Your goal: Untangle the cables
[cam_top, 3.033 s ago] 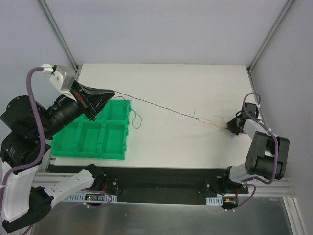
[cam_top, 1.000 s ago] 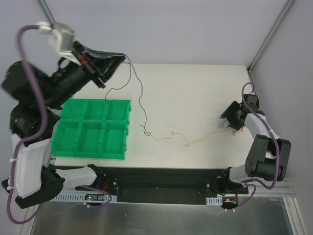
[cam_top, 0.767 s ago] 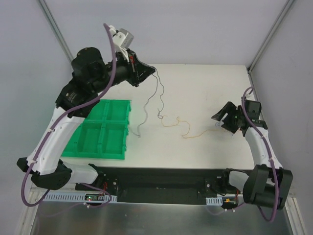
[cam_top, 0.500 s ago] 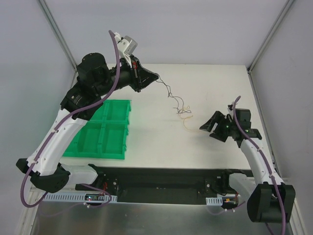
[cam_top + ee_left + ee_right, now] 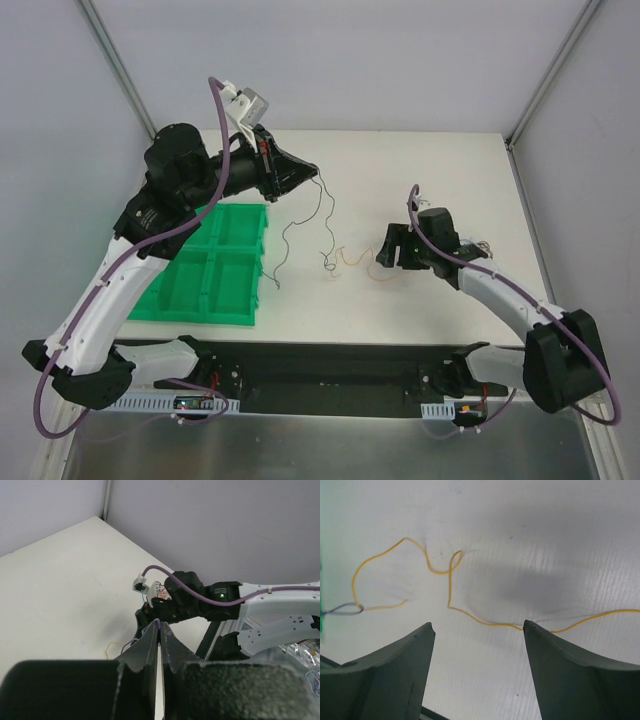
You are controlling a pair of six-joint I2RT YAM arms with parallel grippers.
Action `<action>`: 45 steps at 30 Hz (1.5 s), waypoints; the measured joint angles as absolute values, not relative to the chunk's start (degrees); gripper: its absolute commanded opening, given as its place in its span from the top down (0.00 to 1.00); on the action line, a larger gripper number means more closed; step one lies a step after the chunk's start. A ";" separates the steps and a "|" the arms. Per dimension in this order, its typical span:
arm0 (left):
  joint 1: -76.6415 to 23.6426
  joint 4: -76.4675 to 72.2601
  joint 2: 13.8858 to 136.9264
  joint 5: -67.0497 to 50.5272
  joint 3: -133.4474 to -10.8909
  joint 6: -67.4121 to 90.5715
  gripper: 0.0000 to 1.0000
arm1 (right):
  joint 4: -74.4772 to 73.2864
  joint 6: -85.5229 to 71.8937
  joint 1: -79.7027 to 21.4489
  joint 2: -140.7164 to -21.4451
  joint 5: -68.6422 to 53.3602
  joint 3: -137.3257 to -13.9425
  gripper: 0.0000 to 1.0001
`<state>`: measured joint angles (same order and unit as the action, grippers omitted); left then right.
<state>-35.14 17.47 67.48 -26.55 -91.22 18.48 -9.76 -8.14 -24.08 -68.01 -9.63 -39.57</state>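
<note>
My left gripper (image 5: pixel 311 171), clamped tight on the top ends of the dark cables (image 5: pixel 283 238), has moved rightward, so those strands now dangle loose to the desk (image 5: pixel 440 170) instead of sitting bunched up. My right gripper (image 5: pixel 389 250) has swung in from the right edge and hovers wide open and empty over the yellow cable (image 5: pixel 449 587). That cable lies flat and meets the dark ones only at its left end, so I judge little tangle remains.

No text, label, brand, number or sign readable in any view. Small circuit boards (image 5: pixel 192 403) on the front rail (image 5: pixel 330 378) in the top view: any print there too tiny to make out.
</note>
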 measured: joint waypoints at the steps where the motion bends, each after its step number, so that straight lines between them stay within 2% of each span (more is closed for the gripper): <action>1: -35.14 17.41 66.94 -26.68 -91.05 18.59 1.00 | -9.41 -8.08 -24.16 -69.47 -8.73 -39.83 0.29; 6: -35.14 16.97 63.86 -27.09 -89.41 18.81 1.00 | -9.67 -13.08 -24.80 -76.60 -8.23 -44.12 0.30; 12: -35.14 16.62 62.19 -27.88 -86.80 19.03 1.00 | -9.76 -22.83 -29.21 -73.95 -4.99 -44.95 0.28; 19: -35.14 16.64 62.24 -28.53 -85.25 19.59 1.00 | -4.47 -32.05 -32.12 -78.17 -7.44 -48.16 0.41; 23: -35.14 16.36 62.22 -29.34 -84.66 20.27 1.00 | -0.97 -37.01 -33.41 -84.86 -9.43 -48.16 0.41; 28: -35.14 16.43 62.22 -29.65 -83.40 20.53 1.00 | 1.06 -40.80 -35.79 -87.24 -9.91 -47.09 0.42; 32: -35.14 16.38 62.17 -29.98 -82.87 20.64 1.00 | 4.03 -43.07 -36.62 -88.23 -10.81 -45.87 0.53; 34: -35.14 16.36 62.15 -30.04 -82.65 20.64 1.00 | 5.85 -44.27 -36.71 -89.76 -11.53 -45.58 0.64; 37: -35.14 16.36 62.15 -30.04 -82.48 20.64 1.00 | 8.47 -46.19 -36.71 -92.62 -12.62 -45.30 0.85; 40: -35.14 16.29 62.00 -30.04 -82.28 20.64 1.00 | 9.08 -47.20 -36.60 -93.49 -12.71 -45.21 0.99; 45: -34.79 17.12 59.94 -29.91 -81.80 20.32 1.00 | 6.90 -44.58 -31.64 -91.85 -12.60 -45.08 1.00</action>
<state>-34.79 17.12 59.94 -29.91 -81.80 20.32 6.90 -44.58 -31.64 -91.85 -12.60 -45.08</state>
